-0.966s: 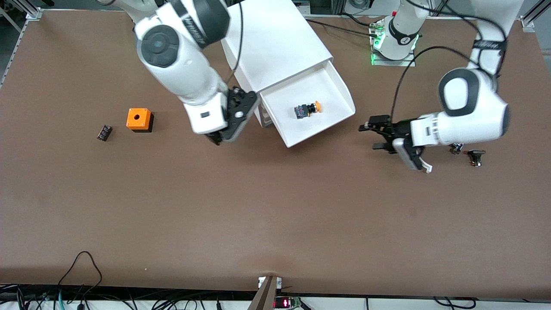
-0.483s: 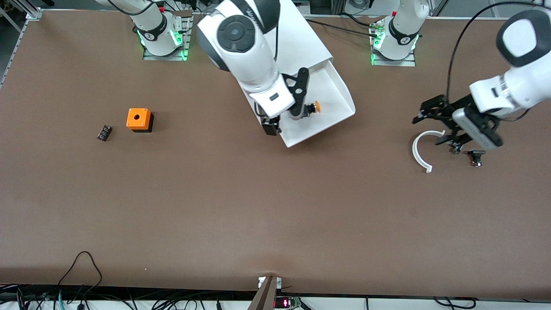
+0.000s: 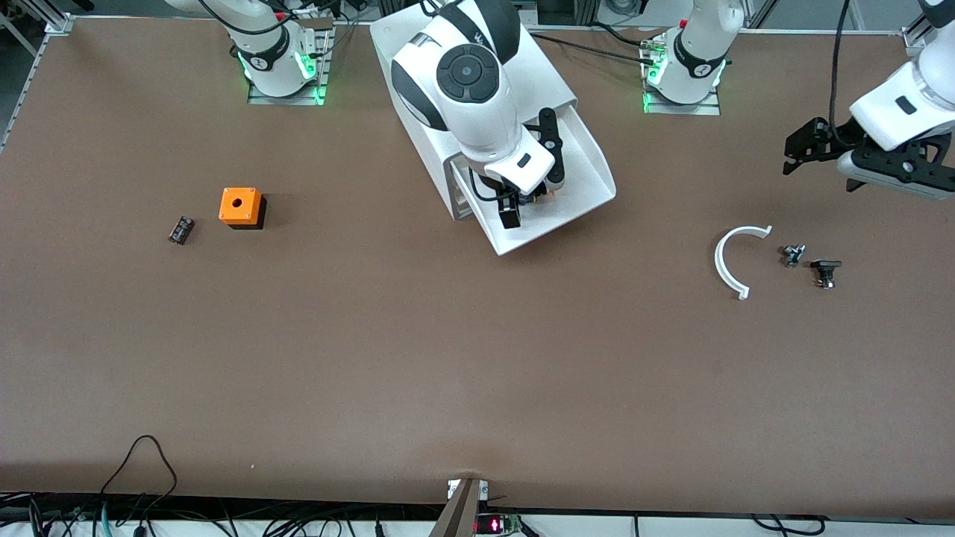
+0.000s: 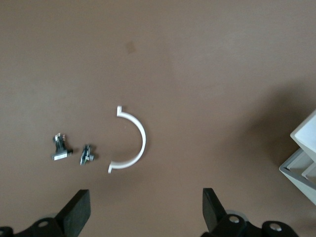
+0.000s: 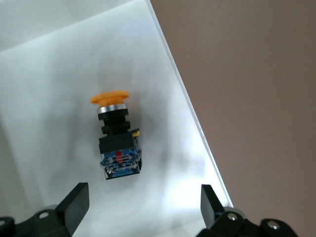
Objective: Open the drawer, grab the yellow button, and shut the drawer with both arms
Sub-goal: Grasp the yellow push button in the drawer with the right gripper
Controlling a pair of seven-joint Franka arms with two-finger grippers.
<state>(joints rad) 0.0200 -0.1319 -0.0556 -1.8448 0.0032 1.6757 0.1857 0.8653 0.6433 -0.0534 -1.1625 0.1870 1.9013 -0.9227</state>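
The top drawer (image 3: pixel 589 160) of the white cabinet (image 3: pixel 418 52) stands pulled out. The button (image 5: pixel 116 138) lies on its side on the drawer floor (image 5: pixel 44 74), with its orange cap on a dark body. In the front view only a bit of its orange cap (image 3: pixel 551 192) shows under the right arm. My right gripper (image 5: pixel 143 207) is open directly above the button, over the drawer (image 3: pixel 526 201), and is not touching it. My left gripper (image 4: pixel 145 215) is open and empty, up over bare table at the left arm's end (image 3: pixel 824 164).
An orange square box with a hole (image 3: pixel 241 206) and a small black part (image 3: pixel 180 230) lie toward the right arm's end. A white curved piece (image 3: pixel 735 257) and two small dark parts (image 3: pixel 792 255) (image 3: pixel 824 272) lie under the left gripper's area. The cabinet corner (image 4: pixel 306 153) shows in the left wrist view.
My right gripper swung from beside the cabinet to over the open drawer, above the button. My left gripper drew away from the drawer toward its end of the table, uncovering the white curved piece.
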